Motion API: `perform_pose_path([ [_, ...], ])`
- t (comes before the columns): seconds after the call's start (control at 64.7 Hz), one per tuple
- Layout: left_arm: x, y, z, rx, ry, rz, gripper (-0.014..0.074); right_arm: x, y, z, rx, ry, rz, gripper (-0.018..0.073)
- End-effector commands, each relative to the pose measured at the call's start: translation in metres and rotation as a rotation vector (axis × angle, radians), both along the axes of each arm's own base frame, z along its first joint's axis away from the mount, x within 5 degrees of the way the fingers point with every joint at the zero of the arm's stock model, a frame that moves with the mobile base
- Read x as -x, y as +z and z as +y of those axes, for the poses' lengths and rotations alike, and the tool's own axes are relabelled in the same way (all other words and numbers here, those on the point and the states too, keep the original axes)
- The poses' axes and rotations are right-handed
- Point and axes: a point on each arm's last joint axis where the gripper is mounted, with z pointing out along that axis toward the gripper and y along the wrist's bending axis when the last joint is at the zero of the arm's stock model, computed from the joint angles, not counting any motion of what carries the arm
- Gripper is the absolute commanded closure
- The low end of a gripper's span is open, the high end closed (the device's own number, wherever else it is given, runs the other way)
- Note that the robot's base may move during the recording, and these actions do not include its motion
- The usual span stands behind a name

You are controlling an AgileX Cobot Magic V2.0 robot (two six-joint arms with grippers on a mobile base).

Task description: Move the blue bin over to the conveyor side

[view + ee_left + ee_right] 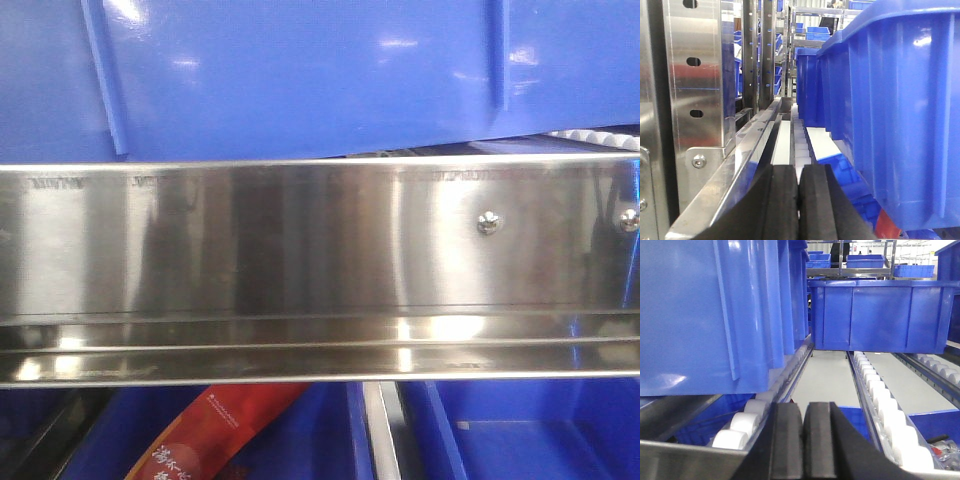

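The blue bin (300, 70) fills the top of the front view, its glossy wall showing two raised vertical ribs above a steel rail. In the left wrist view the blue bin (905, 100) stands close on the right of my left gripper (798, 172), which is shut with nothing between its black pads. In the right wrist view the blue bin (690, 315) rests on white rollers to the upper left of my right gripper (803, 410), also shut and empty. Neither gripper touches the bin. The conveyor side is in view.
A shiny stainless-steel rail (300, 250) with screws (488, 222) crosses the front view. Below it are blue tubs (530, 430) and a red package (215, 430). White roller tracks (885, 410) run back to another blue bin (880, 315). A perforated steel upright (695, 75) stands at left.
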Motion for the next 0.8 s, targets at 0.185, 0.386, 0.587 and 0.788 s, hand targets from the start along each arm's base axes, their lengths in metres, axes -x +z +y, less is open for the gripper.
perform_pose_path([
  [0.185,0.0007,0.0023,-0.0003,-0.001,-0.004,-0.020,0.0623,0.0004,0.0028,-0.0004,0.012,-0.006,-0.032,0.0628],
  [0.386,0.0007,0.0023,-0.0003,-0.001,-0.004,-0.020,0.0623,0.0004,0.0028,-0.0004,0.012,-0.006,-0.032,0.0628],
  [0.587,0.0007,0.0023,-0.0003,-0.001,-0.004,-0.020,0.0623,0.0004,0.0028,-0.0004,0.012,-0.006,-0.032,0.0628],
  [0.788,0.0008,0.0029,-0.0003,-0.002,-0.004,-0.028,0.0623,0.0004,0.0028,-0.0004,0.012,-0.006,-0.032,0.0628],
])
